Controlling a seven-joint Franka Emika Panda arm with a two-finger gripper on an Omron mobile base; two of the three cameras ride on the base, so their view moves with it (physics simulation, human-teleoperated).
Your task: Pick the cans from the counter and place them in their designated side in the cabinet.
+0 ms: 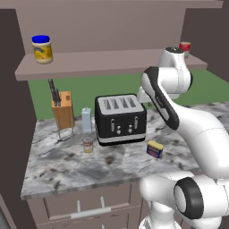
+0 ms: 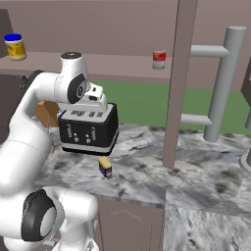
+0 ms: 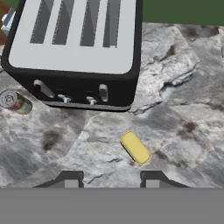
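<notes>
Marbled counter [image 1: 67, 165] beneath a mauve-brown cabinet [image 1: 107, 62], green wall [image 2: 142, 103].

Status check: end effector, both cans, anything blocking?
End effector shut, empty, above the counter. Blue-and-yellow tin just beneath it; round can left of toaster. Both unpicked. Toaster close behind the tin.

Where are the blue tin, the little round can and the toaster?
blue tin [image 1: 154, 149]: left base view, on its yellow label side.
little round can [image 1: 88, 145]: left base view, on its side wall.
toaster [image 1: 120, 118]: left base view, on its black front.
</notes>
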